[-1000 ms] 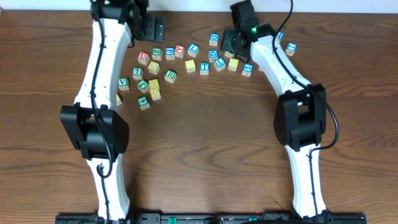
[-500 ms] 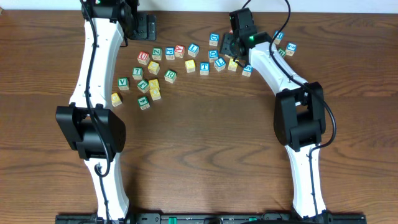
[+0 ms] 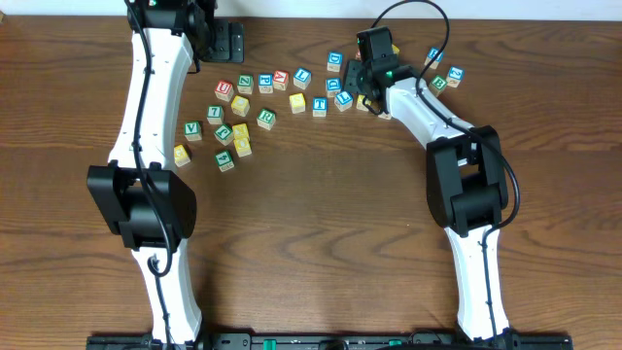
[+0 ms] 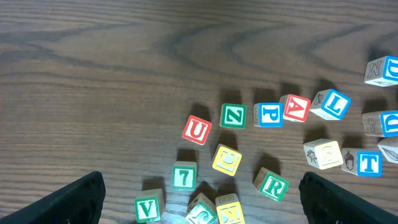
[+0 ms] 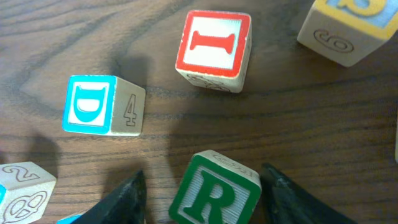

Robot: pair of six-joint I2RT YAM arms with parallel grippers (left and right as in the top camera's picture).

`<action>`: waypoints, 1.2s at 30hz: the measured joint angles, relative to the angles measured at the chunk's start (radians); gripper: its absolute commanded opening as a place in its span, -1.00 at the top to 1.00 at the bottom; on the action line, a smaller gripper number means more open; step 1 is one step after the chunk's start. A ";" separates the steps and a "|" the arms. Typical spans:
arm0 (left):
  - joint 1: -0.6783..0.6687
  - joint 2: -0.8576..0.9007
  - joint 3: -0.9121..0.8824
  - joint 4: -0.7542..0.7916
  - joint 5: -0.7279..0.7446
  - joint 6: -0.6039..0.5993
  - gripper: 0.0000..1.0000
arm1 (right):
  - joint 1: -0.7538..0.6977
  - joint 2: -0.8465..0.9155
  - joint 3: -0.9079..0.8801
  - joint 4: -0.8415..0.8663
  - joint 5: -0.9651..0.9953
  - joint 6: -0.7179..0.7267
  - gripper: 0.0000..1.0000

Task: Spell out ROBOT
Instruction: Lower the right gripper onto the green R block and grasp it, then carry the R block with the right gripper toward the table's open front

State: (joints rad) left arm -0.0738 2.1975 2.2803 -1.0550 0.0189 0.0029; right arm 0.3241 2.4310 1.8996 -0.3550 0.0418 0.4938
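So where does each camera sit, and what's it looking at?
Overhead: above the table, looking straight down; left arm and right arm show.
Left wrist: high, facing down at blocks; open left hand shows.
Right wrist: low, close on green R block, straddled by right hand.
Shared: overhead and left wrist both show red U block.

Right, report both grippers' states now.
Left gripper: open, holding nothing.
Right gripper: open, straddling the green R block, not closed on it.
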 measured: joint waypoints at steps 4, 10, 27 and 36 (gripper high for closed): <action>0.000 0.000 0.000 0.000 0.000 0.000 -0.97 | 0.001 0.000 -0.010 0.010 0.000 -0.003 0.35; 0.000 0.000 0.000 0.000 0.000 0.000 -0.97 | 0.001 0.000 -0.010 0.018 0.000 -0.008 0.43; 0.000 0.000 0.000 0.000 0.000 0.000 -0.97 | 0.001 -0.046 -0.013 -0.037 -0.002 -0.103 0.57; 0.000 0.000 0.000 0.000 0.000 0.000 -0.97 | 0.014 -0.241 -0.015 -0.179 -0.028 -0.183 0.61</action>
State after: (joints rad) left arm -0.0738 2.1975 2.2803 -1.0546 0.0189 0.0029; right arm 0.3382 2.1895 1.8843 -0.5335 0.0139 0.3111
